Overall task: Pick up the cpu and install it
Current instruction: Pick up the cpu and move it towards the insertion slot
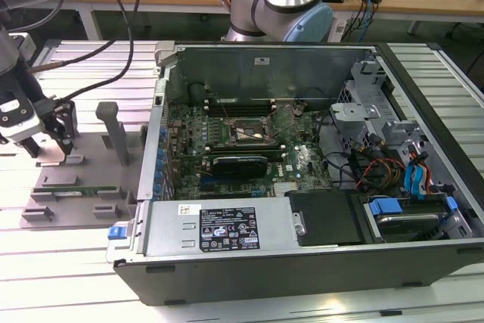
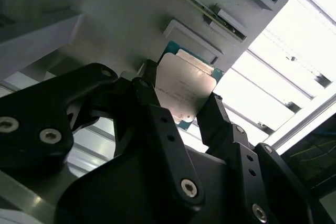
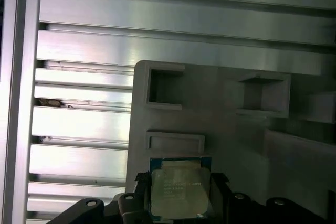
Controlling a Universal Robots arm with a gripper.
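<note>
The cpu [image 2: 185,88] [image 3: 177,195] is a flat square chip with a silver-grey metal top and a thin teal rim. It sits between the black fingers [image 2: 152,98] of my gripper [image 2: 181,100] [image 3: 179,183], which press on two opposite edges in both wrist views. In the exterior view my gripper [image 1: 51,149] is low over the grey parts tray [image 1: 91,175] at that view's left, well apart from the open computer case [image 1: 302,156]. The motherboard's socket [image 1: 246,132] lies open inside the case. Whether the chip still rests on the tray, I cannot tell.
A long green memory stick [image 1: 76,190] lies in the tray beside a grey upright post [image 1: 113,130]. A long black card [image 1: 238,164] sits on the motherboard below the socket. Cables and drive bays [image 1: 393,164] crowd the case at the exterior view's right. The arm's base [image 1: 283,5] stands behind the case.
</note>
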